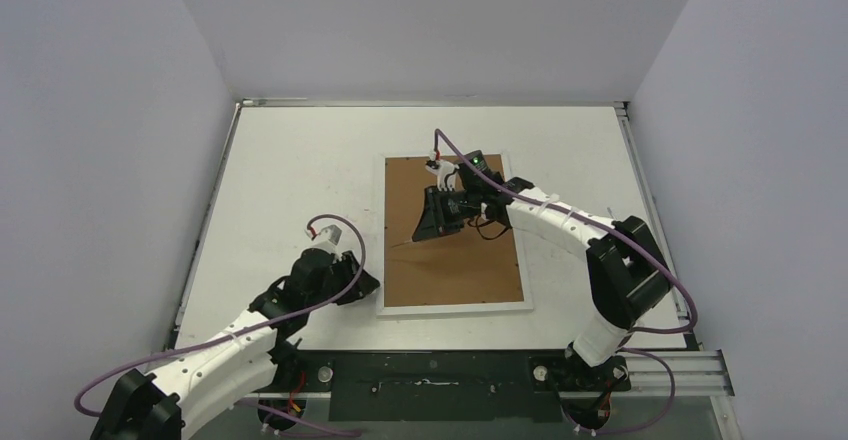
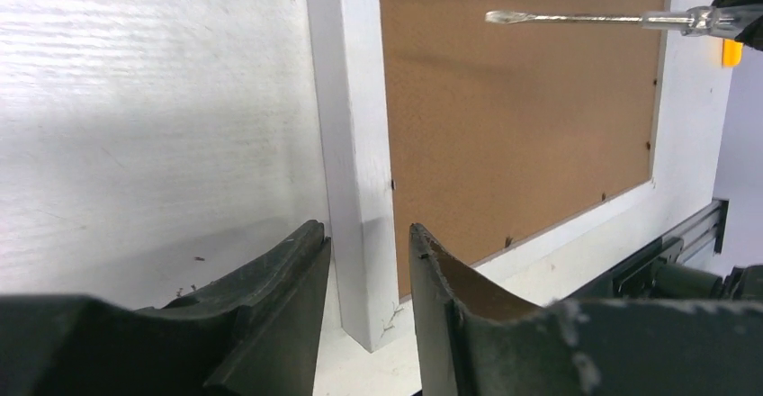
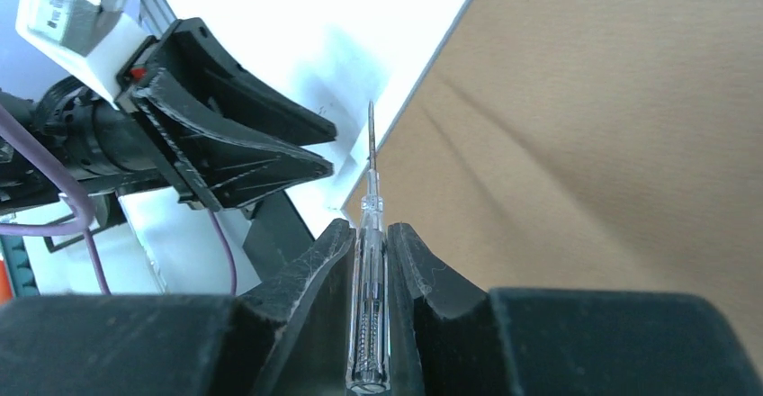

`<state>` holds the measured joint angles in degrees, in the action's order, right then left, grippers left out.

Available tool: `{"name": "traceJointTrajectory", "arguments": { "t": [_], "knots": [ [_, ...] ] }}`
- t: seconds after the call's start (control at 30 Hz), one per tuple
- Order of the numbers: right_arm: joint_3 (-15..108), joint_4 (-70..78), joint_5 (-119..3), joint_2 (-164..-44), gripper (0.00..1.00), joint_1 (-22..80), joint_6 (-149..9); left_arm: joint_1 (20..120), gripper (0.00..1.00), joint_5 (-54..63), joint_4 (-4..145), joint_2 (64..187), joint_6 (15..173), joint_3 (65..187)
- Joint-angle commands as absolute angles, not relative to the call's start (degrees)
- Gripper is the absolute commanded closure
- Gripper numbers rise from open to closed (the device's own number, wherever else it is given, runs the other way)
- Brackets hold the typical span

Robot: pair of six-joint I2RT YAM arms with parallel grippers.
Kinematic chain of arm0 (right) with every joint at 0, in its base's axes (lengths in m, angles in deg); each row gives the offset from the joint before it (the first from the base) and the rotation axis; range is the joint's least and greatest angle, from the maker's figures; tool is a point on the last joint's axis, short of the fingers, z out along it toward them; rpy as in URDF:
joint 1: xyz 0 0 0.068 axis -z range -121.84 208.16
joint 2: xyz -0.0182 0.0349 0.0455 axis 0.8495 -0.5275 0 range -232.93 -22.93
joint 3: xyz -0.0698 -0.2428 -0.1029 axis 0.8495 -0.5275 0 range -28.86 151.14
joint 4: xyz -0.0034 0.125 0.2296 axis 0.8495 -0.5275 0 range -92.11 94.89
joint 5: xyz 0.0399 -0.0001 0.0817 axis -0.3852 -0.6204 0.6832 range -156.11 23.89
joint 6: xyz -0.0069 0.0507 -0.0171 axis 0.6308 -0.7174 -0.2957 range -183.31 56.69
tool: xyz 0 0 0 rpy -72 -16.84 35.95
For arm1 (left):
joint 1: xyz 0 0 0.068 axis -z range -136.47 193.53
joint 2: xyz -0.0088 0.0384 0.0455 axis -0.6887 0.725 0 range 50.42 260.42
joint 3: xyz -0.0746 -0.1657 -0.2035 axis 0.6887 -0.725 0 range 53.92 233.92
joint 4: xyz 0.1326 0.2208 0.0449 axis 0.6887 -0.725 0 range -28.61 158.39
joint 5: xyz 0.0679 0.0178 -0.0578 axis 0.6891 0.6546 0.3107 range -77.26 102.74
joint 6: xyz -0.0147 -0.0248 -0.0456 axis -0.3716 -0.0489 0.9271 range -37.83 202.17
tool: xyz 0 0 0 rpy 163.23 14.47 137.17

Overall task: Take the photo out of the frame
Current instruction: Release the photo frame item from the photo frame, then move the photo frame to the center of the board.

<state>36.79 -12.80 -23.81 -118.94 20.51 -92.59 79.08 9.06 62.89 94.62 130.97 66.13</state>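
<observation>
The frame lies face down near the middle of the white table. Its brown fibreboard backing faces up inside the narrow white border, and the long sides run away from the arm bases. The right gripper reaches in over the upper half of the backing. Its fingers are closed tight on the clear handle of a flat-blade screwdriver, which lies lengthwise in the slot between them. The metal shaft points toward the frame's left side. Its tip hangs over the brown board close to the seam with the white border, and I cannot tell whether it touches the board. The left gripper sits low on the table at the frame's near left corner. In the left wrist view its jaws stand a little apart, one finger outside the white rail and the other over the board side. The corner of the rail lies in the gap between them, and no firm clamp shows. A few small dark specks sit along the board's edge.
</observation>
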Motion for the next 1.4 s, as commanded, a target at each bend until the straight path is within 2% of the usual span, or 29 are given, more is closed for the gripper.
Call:
{"name": "traceJointTrajectory", "arguments": {
  "t": [0.0, 0.23, 0.37, 0.9, 0.93, 1.03, 1.1, 1.37],
  "knots": [
    [37.12, -12.45, -22.75, -117.89, 0.95, 23.40, -88.19, 76.14, 0.61, 10.13, 64.20, 95.26, 129.53, 69.88],
    [37.76, -11.14, -22.82, -122.01, 0.94, 26.58, -86.76, 69.69, 0.40, 9.51, 73.84, 106.50, 124.46, 75.96],
    [37.89, -10.00, -22.07, -122.77, 0.94, 28.03, -86.40, 69.40, 0.38, 10.65, 75.18, 114.20, 120.92, 81.38],
    [31.24, -5.89, -21.50, -115.34, 0.95, 33.90, -88.35, 72.79, 0.51, 16.55, 69.70, 136.35, 114.10, 95.71],
    [30.91, -5.76, -21.40, -114.85, 0.95, 33.97, -88.36, 72.80, 0.54, 16.66, 69.29, 137.12, 114.08, 96.11],
    [29.85, -5.96, -21.39, -113.65, 0.95, 34.14, -88.29, 72.92, 0.72, 16.45, 68.49, 138.50, 113.41, 96.64],
    [29.13, -5.96, -21.38, -112.83, 0.95, 34.33, -88.27, 73.96, 0.78, 16.65, 65.66, 138.53, 111.86, 97.02],
    [27.04, -6.67, -21.84, -111.20, 0.95, 34.45, -87.81, 78.80, 0.83, 16.75, 62.19, 137.47, 109.03, 96.26]
  ]
}}
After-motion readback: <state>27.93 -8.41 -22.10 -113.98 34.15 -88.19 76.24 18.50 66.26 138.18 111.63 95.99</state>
